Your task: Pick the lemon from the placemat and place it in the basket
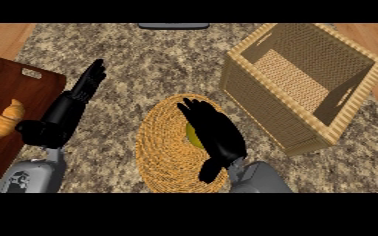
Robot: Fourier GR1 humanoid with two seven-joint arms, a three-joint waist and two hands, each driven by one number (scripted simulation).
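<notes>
A: Lemon?
B: lemon point(193, 136) on the round woven placemat point(164, 145), right of its middle, mostly hidden under the right robot hand point(215, 135). Only a yellow-green sliver shows at the hand's left edge.
A: Hand state?
B: Right robot hand is over the lemon, fingers stretched out toward the placemat's far rim, not curled round anything that I can see. Contact with the lemon, can't tell.
A: Basket?
B: Square wicker basket point(295, 82) up and right of the placemat, just beside it, tilted, open side visible, nothing seen inside.
A: Left side?
B: Left robot hand point(88, 82) well left of the placemat, fingers straight, pointing away, holding nothing. Resting over the speckled bench point(148, 55).
A: Other stuff?
B: Dark wooden cutting board point(29, 95) further left of the placemat, with a croissant point(10, 116) on it at the view's edge. Grey object point(173, 26) at the far bench edge, too cut off to name.
</notes>
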